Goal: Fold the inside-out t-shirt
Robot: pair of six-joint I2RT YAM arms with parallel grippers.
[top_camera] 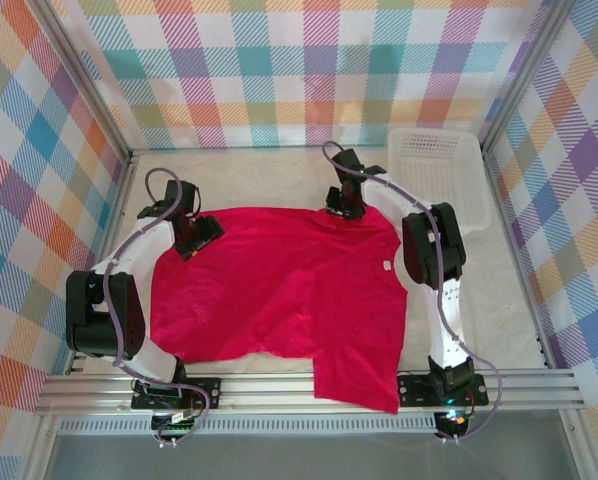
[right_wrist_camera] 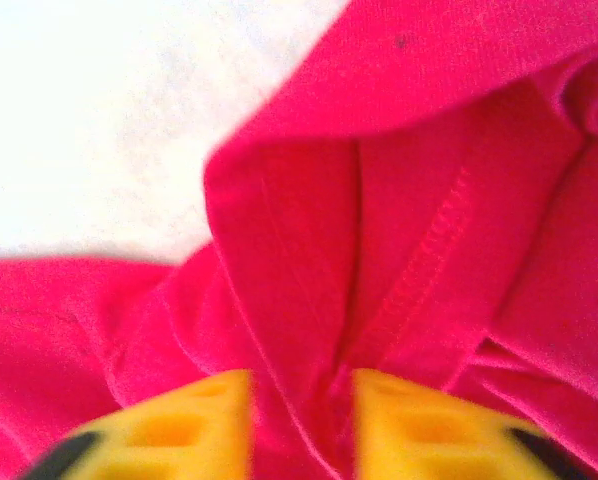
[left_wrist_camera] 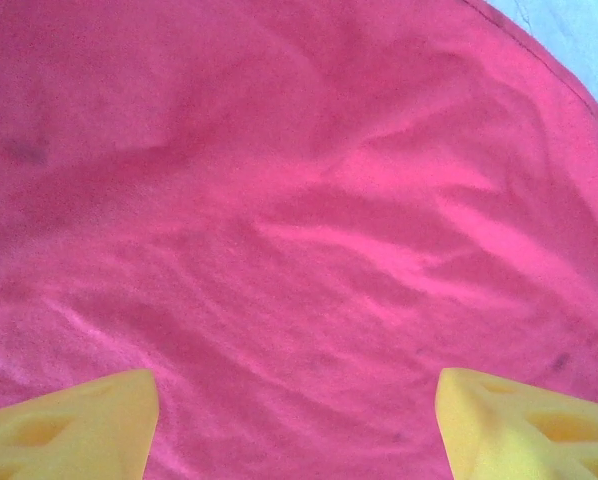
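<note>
The crimson inside-out t-shirt (top_camera: 279, 290) lies spread over the table, its small white tag (top_camera: 386, 265) near the right edge and one corner hanging over the front rail. My left gripper (top_camera: 195, 236) sits at the shirt's far left corner. In the left wrist view it (left_wrist_camera: 297, 420) is open, yellow fingers (left_wrist_camera: 74, 425) wide apart over smooth red fabric (left_wrist_camera: 309, 230). My right gripper (top_camera: 345, 206) is at the shirt's far edge. In the right wrist view it (right_wrist_camera: 301, 420) is partly open over a bunched, seamed fold of the shirt (right_wrist_camera: 309, 280).
A white plastic lattice basket (top_camera: 437, 172) stands at the back right, close to the right arm's elbow. Plaid walls enclose the white table (top_camera: 259, 170) on three sides. An aluminium rail (top_camera: 279, 390) runs along the front edge.
</note>
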